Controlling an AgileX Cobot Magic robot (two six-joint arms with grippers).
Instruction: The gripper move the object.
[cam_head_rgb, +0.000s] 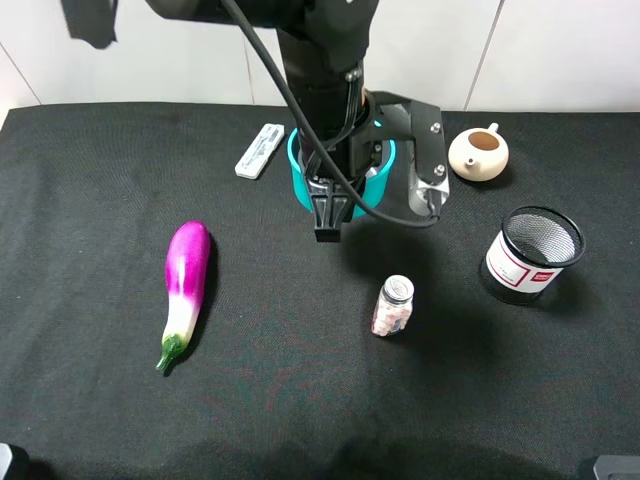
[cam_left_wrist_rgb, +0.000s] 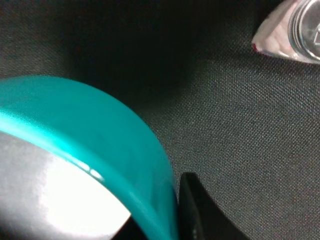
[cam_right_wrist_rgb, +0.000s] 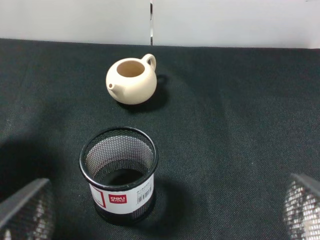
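One teal saucepan (cam_head_rgb: 300, 180) is held up by the left gripper over the far middle of the black cloth table (cam_head_rgb: 90, 400), mostly covered from above by the left arm. Only arcs of its teal wall show on the left and right of the arm, and its handle is hidden. The left gripper (cam_head_rgb: 330, 215) reaches down at the near side of the pan. In the left wrist view the pan's rim (cam_left_wrist_rgb: 100, 130) curves across, grey and shiny inside, with one black finger (cam_left_wrist_rgb: 200, 217) flat against the outside of the wall and a dark sliver of the other on the inside, so the jaws are closed on the wall. A silver-grey bracket (cam_head_rgb: 425, 165) sticks out on the right of the arm.

Just left of the pan lies a white flat stick (cam_head_rgb: 260, 150). A small clear bottle (cam_head_rgb: 393, 305) with pink and white contents stands nearer, and appears at the edge of the left wrist view (cam_left_wrist_rgb: 300, 30). A purple eggplant (cam_head_rgb: 187, 285) lies well to the near left. A cream teapot (cam_head_rgb: 478, 153) is to the pan's right, and a black mesh cup (cam_head_rgb: 533, 253) stands nearer than it.

The right gripper (cam_right_wrist_rgb: 164, 207) faces the mesh cup (cam_right_wrist_rgb: 120, 170) and teapot (cam_right_wrist_rgb: 131, 80), its fingers spread wide apart and holding nothing.
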